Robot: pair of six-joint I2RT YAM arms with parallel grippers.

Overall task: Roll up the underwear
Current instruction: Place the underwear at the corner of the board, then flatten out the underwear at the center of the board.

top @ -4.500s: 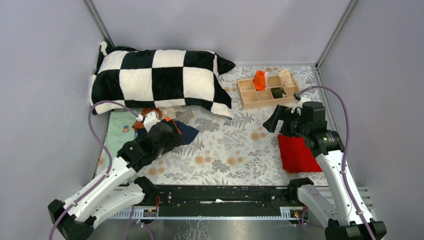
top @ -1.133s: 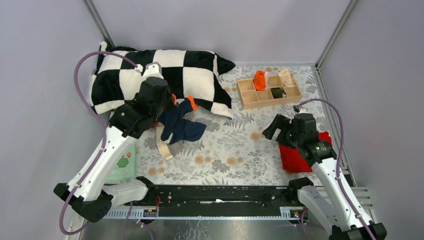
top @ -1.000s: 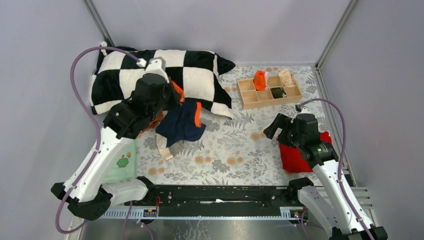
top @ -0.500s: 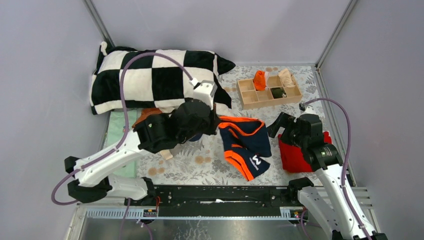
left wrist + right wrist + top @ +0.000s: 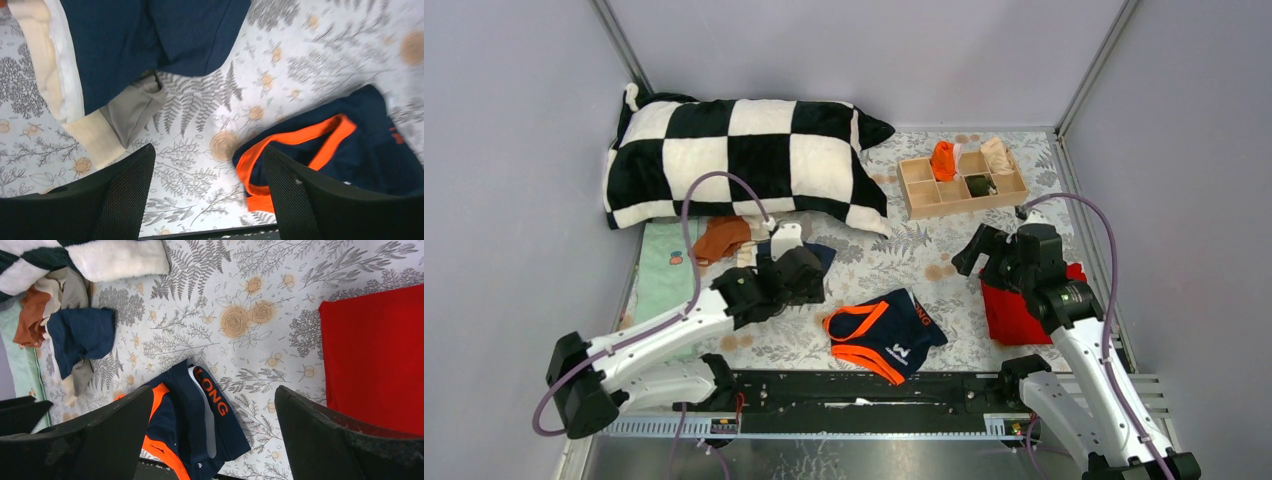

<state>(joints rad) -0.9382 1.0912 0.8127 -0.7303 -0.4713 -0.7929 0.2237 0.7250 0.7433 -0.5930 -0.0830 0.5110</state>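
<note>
Floral cloth surface [image 5: 874,265], grey walls [image 5: 874,60]; navy underwear [image 5: 886,335] loose, near side of pillow [image 5: 744,155].
Jaws spread on left gripper [image 5: 207,155] and right gripper [image 5: 214,390].

Our left arm [image 5: 664,330] stretches low and forward toward the middle; our left claw [image 5: 207,155] faces down, fingers [image 5: 125,190] spread wide, gripping nothing. Our right arm [image 5: 1089,345] stands steeply bent, our right claw [image 5: 214,392] equally wide and empty.
</note>
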